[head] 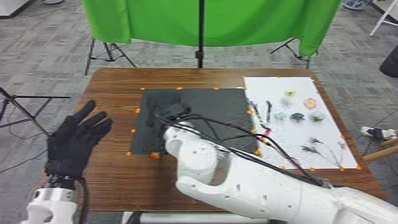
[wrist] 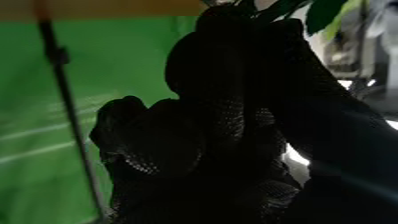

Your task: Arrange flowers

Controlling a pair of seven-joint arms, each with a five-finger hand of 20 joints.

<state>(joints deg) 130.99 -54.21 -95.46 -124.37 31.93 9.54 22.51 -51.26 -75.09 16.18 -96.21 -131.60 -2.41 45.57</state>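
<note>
Black glove fabric covered the left hand (head: 71,142), which in the head view stood upright over the left side of the brown wooden bench (head: 120,82), its fingers straight and released. From the lower right, the white right arm (head: 253,182) reached across the bench, its black-gloved right hand (head: 171,111) above the dark rectangular mat (head: 153,142). Beside the mat lay a white rectangular sheet (head: 258,86), bearing a small yellow-green flower (head: 290,93), a peach-coloured bloom (head: 310,104), a dark blue-green rosette (head: 317,116) and thin-stemmed sprigs (head: 311,149). Small orange pieces (head: 155,156) dotted the edges of mat and sheet. Past the bench hung a bright green cloth (head: 160,22). In the right wrist view, the right hand (wrist: 226,135) had its fingers curled, grasping a sprig with broad green leaves (wrist: 324,14) that stuck out by the fingertips; its stem was hidden.
</note>
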